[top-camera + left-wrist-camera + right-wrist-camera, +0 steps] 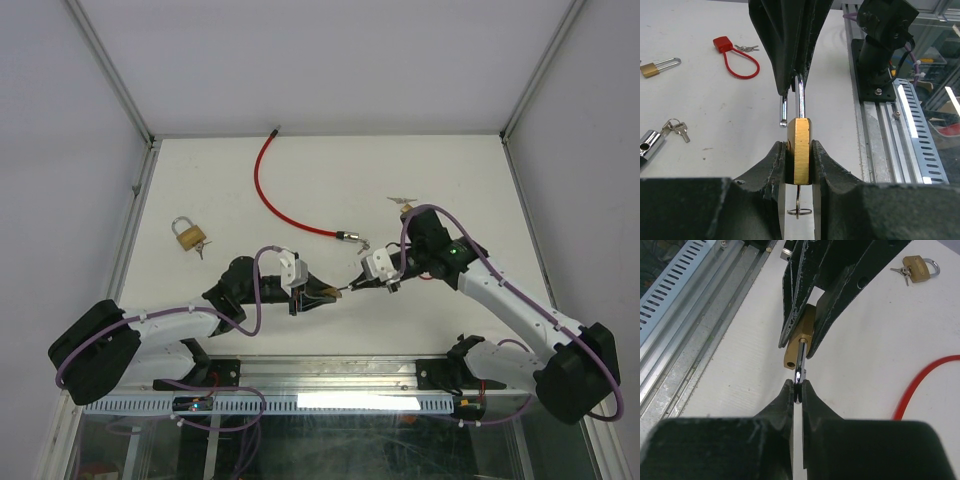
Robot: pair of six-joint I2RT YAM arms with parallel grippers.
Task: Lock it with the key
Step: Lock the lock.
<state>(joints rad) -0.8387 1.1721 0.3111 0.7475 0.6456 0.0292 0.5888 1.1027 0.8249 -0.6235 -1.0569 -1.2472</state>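
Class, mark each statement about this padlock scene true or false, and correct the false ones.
1. The left gripper grips the brass padlock by its body. True.
2. The right gripper is open and empty. False: it is shut on the padlock's shackle.
3. The shackle is fully seated in the body. False: one leg hangs free outside the body.
4. A second brass padlock lies on the table. True.
5. The red cable runs through the held padlock. False: it lies apart on the table.
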